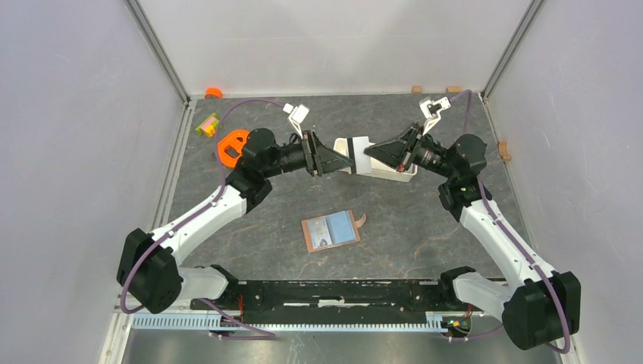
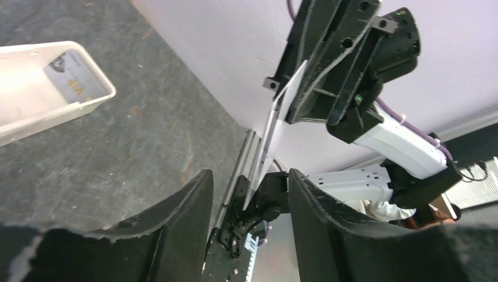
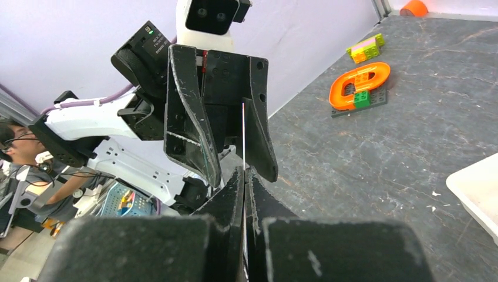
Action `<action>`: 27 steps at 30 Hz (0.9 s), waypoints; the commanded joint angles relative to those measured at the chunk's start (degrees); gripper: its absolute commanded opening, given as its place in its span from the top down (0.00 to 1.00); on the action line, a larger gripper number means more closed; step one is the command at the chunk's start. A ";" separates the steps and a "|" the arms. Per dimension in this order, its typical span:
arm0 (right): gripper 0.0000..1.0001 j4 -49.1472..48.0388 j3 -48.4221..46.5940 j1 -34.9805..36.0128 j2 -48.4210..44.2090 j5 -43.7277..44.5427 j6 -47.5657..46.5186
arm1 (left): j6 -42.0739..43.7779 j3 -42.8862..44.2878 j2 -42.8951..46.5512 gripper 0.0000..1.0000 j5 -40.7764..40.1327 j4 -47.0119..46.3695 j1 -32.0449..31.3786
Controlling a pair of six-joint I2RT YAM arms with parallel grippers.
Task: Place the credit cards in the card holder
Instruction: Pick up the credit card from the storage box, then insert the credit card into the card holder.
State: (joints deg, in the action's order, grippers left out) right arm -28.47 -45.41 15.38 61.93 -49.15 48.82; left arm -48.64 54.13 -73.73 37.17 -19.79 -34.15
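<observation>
Above the far half of the counter (image 1: 425, 227), the two arms meet nose to nose over one long white tray (image 2: 35, 123). At least three cards can be counted. One card (image 2: 279, 126), pale and thin, stands on edge in the air, pinched between the closed fingers of the right gripper (image 3: 245, 176). The left gripper (image 2: 249, 182) faces it with its fingers spread apart, one on each side of that card's free end. A second card (image 2: 73, 76), grey with printed marks, lies flat at one end of the tray. A third card (image 1: 334, 230), pale blue-grey, shows inside the single card holder (image 1: 306, 235). This lies open and flat on the counter nearer the arm bases, well apart from the tray. Whether another card sits beside it in there I cannot tell. The card holder is brown, with a small flap (image 1: 362, 220) sticking out at its right side.
</observation>
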 commanded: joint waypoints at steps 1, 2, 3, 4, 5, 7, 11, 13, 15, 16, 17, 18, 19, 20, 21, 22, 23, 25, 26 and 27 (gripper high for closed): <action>1.00 -4.76 0.23 0.95 0.08 -1.73 2.86 | -4.87 -0.82 0.53 0.49 3.85 -9.26 -0.83; 1.00 -4.71 0.32 0.97 0.31 -1.98 3.07 | -5.42 -0.82 0.35 0.53 4.01 -10.06 -0.88; 1.00 -4.73 0.39 1.04 0.57 -2.39 3.36 | -5.62 -0.77 0.20 0.54 4.05 -10.40 -0.86; 1.00 -4.75 0.47 1.12 0.63 -2.59 3.47 | -5.74 -0.63 0.01 0.56 4.00 -10.50 -0.93; 1.00 -4.75 0.57 1.25 0.83 -2.79 3.52 | -5.90 -0.43 -0.20 0.60 4.13 -10.61 -0.99; 1.00 -4.14 0.76 1.40 1.17 -2.80 3.14 | -6.64 -0.55 -0.74 0.74 4.54 -11.22 -1.22; 0.60 1.66 1.41 1.33 1.68 -1.45 -2.34 | -7.12 -2.94 0.09 0.98 3.77 -10.84 -1.40; 0.33 11.06 1.88 1.41 1.01 2.58 -10.06 | -4.70 -4.89 1.93 0.98 1.20 -5.43 -1.36; 0.16 22.86 2.17 1.64 0.21 9.61 -19.33 | -2.11 -6.85 3.93 0.98 -2.27 2.17 -1.37; 0.14 27.83 2.24 2.11 -0.03 14.68 -23.81 | -1.05 -8.13 5.05 0.98 -4.06 6.06 -1.36; 0.13 33.48 2.76 2.61 -0.37 18.89 -26.61 | -0.68 -9.45 5.94 0.98 -5.38 9.66 -1.42; 0.13 36.14 3.79 3.43 -0.76 23.39 -28.52 | -0.66 -10.61 6.69 0.98 -7.20 12.41 -1.36; 0.13 37.98 5.46 4.23 -1.46 26.50 -29.06 | -1.17 -12.38 7.43 0.98 -8.42 14.60 -1.46; 0.15 38.53 7.38 5.35 -1.96 29.51 -29.09 | -1.99 -14.00 7.82 0.98 -9.58 15.61 -1.52; 0.17 38.95 9.43 6.47 -2.34 31.32 -28.73 | -3.21 -15.96 8.28 0.98 -10.43 16.00 -1.61; 0.19 38.94 11.04 7.40 -2.51 32.78 -28.10 | -4.18 -17.48 8.40 0.98 -11.03 16.01 -1.77; 0.22 38.81 12.74 8.85 -2.51 34.08 -27.34 | -5.41 -19.16 8.33 0.98 -11.74 16.09 -1.92; 0.22 37.75 15.04 12.12 -2.10 36.06 -26.08 | -7.11 -21.69 7.94 0.98 -13.49 16.31 -2.85; 0.22 37.13 15.78 13.74 -1.79 37.12 -25.62 | -8.25 -22.97 8.05 0.98 -14.70 16.36 -3.95; 0.22 36.64 16.09 15.64 -1.36 38.78 -25.03 | -9.22 -23.98 8.06 0.98 -16.38 16.17 -4.99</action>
State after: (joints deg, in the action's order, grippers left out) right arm 7.31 -30.89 25.87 60.66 -19.53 24.56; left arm -53.69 33.39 -66.28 26.87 -5.80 -36.42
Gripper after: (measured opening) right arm 0.779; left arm 0.036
